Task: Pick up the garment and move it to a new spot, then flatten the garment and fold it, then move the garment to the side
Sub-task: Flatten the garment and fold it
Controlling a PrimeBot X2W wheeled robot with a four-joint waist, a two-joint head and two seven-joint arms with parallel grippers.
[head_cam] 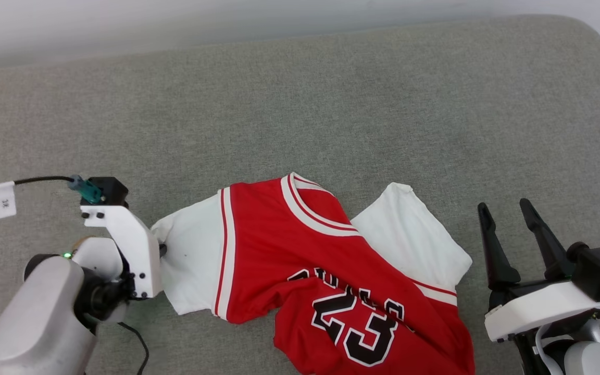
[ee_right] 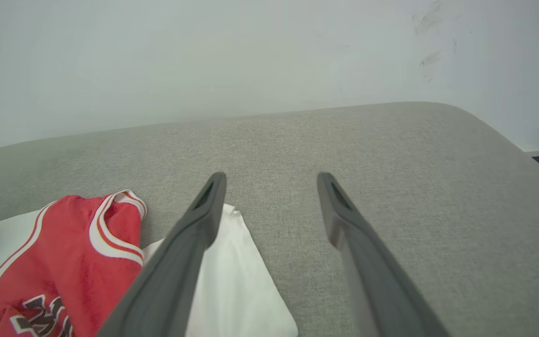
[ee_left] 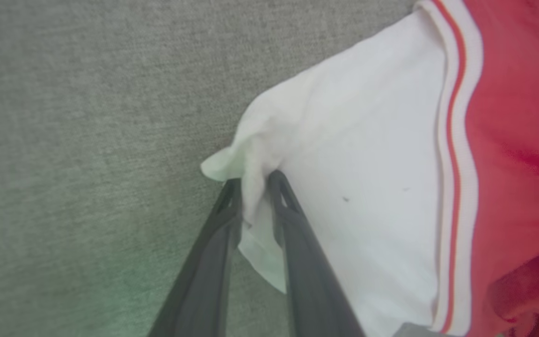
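forearm [head_cam: 39, 312] silver | bracket [head_cam: 133, 245] white | fingers [head_cam: 494, 250] dark | connector [head_cam: 90, 191] teal | cable [head_cam: 34, 180] black

**Garment rumpled, lower centre**

I see the red garment [head_cam: 279, 239] face-up, lower middle of the head view: white sleeves spread, black 23 showing, body rumpled. Its frame-left sleeve tip sits pinched in my left claw [ee_left: 255, 180].

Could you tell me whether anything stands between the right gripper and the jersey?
Nothing visible does. Only bare grey cushion lies between the open right gripper and the nearer white sleeve of the jersey. The left gripper pinches the edge of the other sleeve.
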